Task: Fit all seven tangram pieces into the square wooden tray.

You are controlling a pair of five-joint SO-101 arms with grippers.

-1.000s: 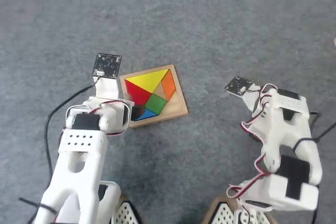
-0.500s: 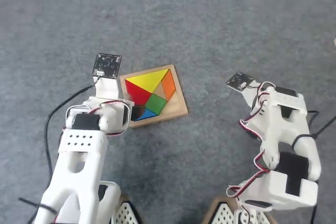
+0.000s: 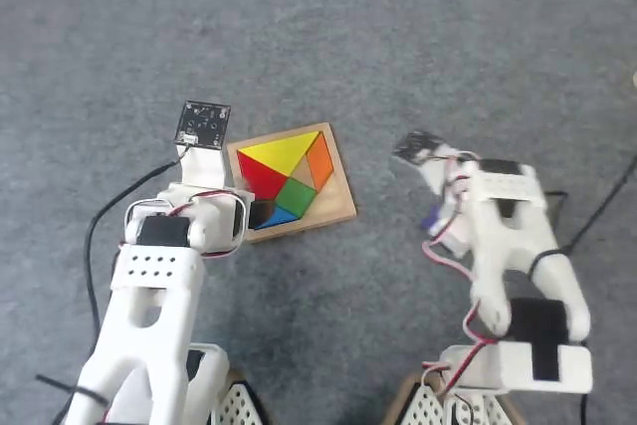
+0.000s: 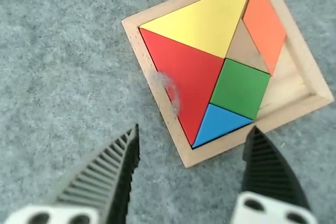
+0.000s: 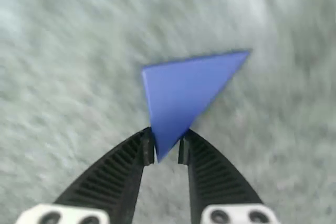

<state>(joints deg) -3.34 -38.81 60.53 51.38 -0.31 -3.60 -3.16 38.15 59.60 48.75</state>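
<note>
Tray (image 4: 159,90) holds six pieces (image 4: 189,77); right pincer (image 5: 165,150) grips blue triangle (image 5: 184,85).

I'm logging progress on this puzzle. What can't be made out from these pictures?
High view: the left arm covers the tray's near left corner.
High view: the right arm hides most of the blue triangle held in the right gripper.
Left wrist view: unclear whether the tan triangle is a piece or bare tray.

Wooden tray (image 4: 286,77) sits left of centre, rotated a bit. Inside: yellow triangle (image 4: 205,22), red triangle (image 4: 184,82), orange parallelogram (image 4: 264,24), tan triangle (image 4: 244,51), green square (image 4: 240,87), light-blue triangle (image 4: 218,124). Dark blue triangle (image 5: 184,90) is off right, pinched by the right gripper (image 5: 167,153).
</note>
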